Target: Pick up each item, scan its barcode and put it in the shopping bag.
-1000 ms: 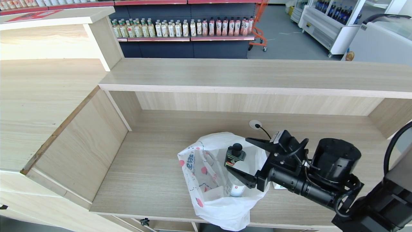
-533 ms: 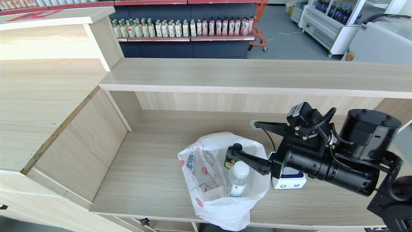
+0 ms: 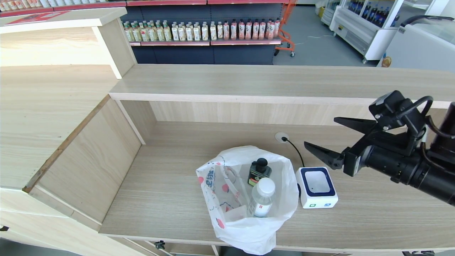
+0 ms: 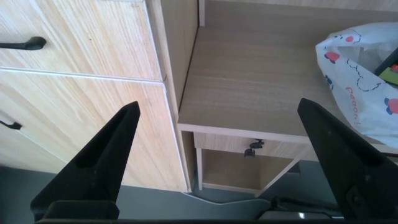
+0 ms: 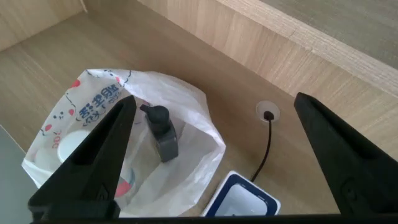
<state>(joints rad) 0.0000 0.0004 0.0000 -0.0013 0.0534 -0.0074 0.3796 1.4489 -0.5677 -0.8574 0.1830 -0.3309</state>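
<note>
1. The right pincer (image 3: 319,131) hangs released, its jaws spread wide and nothing between them. It sits above the surface (image 3: 170,192), up and to the right of the scanner (image 3: 316,186) and well apart from the bag.
2. The left pincer (image 4: 219,104) is also released and empty. It is held high, off the front edge of the surface, near the drawer fronts (image 4: 74,43).
3. The white scanner lies flat, window up, just beside the shopping bag (image 3: 245,220). Its cable (image 3: 293,147) runs back to a port in the surface.
4. The shopping bag stands open-mouthed near the front edge. Inside are a black pump bottle (image 3: 259,170) and a clear bottle with a white cap (image 3: 263,197), both roughly upright and close together.
5. Judgement: the bagging step looks finished for these two items, and no item is in either pincer.
6. The next move calls for finding any item left to fetch. It would then need gripping so that its barcode can face the scanner window, before being lowered through the bag's mouth without snagging the thin plastic rim. If none remains, the task seems near its end.
</note>
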